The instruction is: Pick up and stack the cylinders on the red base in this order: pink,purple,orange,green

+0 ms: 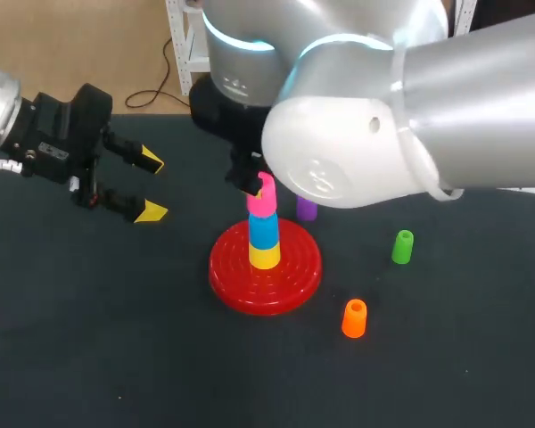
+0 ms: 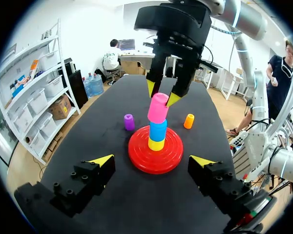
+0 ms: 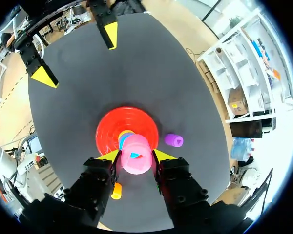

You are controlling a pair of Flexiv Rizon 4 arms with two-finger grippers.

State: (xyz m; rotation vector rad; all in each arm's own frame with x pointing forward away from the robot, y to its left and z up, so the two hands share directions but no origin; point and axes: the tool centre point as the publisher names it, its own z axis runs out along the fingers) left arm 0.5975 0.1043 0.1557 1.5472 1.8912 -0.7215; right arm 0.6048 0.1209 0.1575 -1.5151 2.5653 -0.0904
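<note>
The red base (image 1: 227, 272) carries a yellow cylinder (image 1: 265, 256) with a blue cylinder (image 1: 264, 230) on top. My right gripper (image 3: 136, 156) is shut on the pink cylinder (image 1: 264, 198), which it holds slightly tilted at the top of the blue one (image 2: 157, 130); whether they touch I cannot tell. The purple cylinder (image 1: 306, 209) stands just behind the base to the right. To the right of the base is the green cylinder (image 1: 402, 247), and the orange cylinder (image 1: 354, 318) stands in front of it, nearer the base. My left gripper (image 1: 147, 185) hangs open and empty, left of the base.
My right arm's large white body (image 1: 383, 116) hangs over the table's back right and hides part of it. Dark bare tabletop (image 1: 116, 357) stretches in front of and left of the base.
</note>
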